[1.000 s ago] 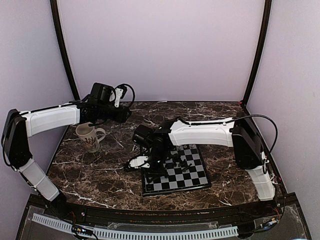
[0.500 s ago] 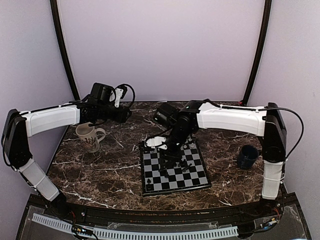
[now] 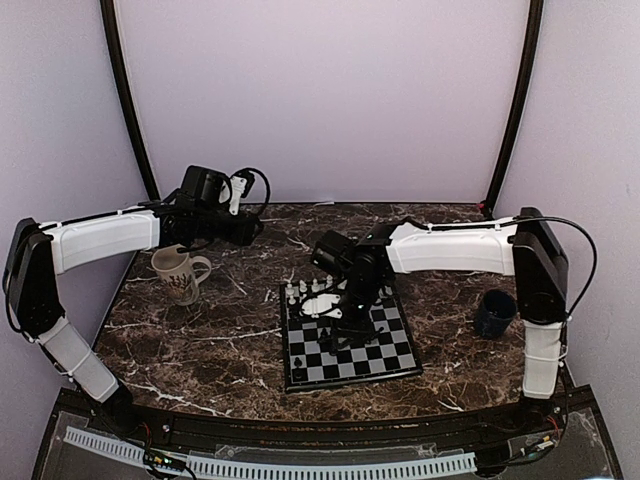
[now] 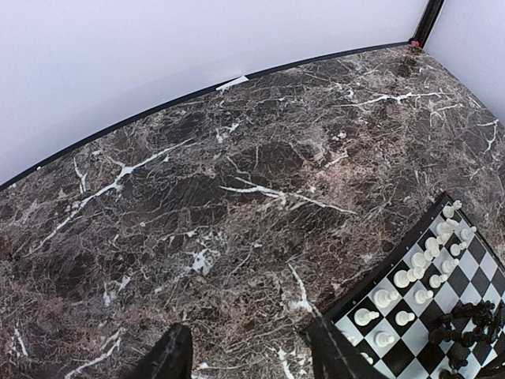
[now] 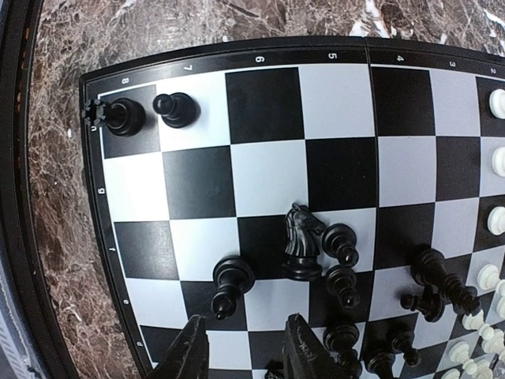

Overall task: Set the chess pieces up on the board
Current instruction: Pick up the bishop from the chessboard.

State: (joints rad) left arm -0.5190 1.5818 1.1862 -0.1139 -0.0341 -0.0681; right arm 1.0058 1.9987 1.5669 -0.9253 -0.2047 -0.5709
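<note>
Chess pieces (image 5: 304, 241) mostly upright, board (image 3: 385, 358) slightly skewed

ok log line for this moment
left gripper open over table | right gripper open over board | black pieces clustered mid-board

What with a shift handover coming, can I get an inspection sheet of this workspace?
Surface: dark brown marble-look tabletop with white veins.
Job's things: small black-and-silver checked chessboard; tiny white chess pieces in rows along one edge; tiny black chess pieces mostly bunched loosely mid-board, two standing in one corner.
Clutter: white patterned mug at far left; dark blue cup right of the board.
Fingers: left fingers open, over tabletop; right fingers open, empty, low over the board.
Cables: black cable looped at the left wrist; another arcing by the right arm's elbow.
Surroundings: plain lilac walls, black corner posts.
</note>
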